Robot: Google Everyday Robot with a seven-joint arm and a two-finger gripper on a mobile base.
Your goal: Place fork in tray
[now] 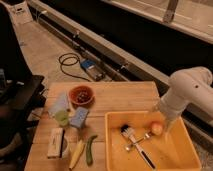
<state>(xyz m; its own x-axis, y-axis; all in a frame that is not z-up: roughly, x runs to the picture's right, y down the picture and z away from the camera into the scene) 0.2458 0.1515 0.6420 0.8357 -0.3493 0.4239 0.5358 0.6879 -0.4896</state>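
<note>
one fork lies flat inside the tray, near the middle. it sits at abt 4 o'clock from the pale head of the brush and touches or crosses the brush handle. so the job looks done, i think.

fork is small, thin, shiny metal. prob light, stiff and slippy, and it won't break. best place to grab = mid handle, from above, squeezing across the thin way. it lies low on the tray floor, so it's hard to get under.

gripper hangs at abt 1 o'clock of the tray, by the far rim, just above the orange ball. can't tell if it's apart or together, or holding anything. the white arm is in the way.

hard to see: which is on top, fork or brush. fork's prongs don't show. tray's 5 o'clock corner is cut off, and the arm runs off at 3 o'clock. at 9 o'clock of the tray, on the table, are a red bowl, a blue sponge & a banana.
</note>
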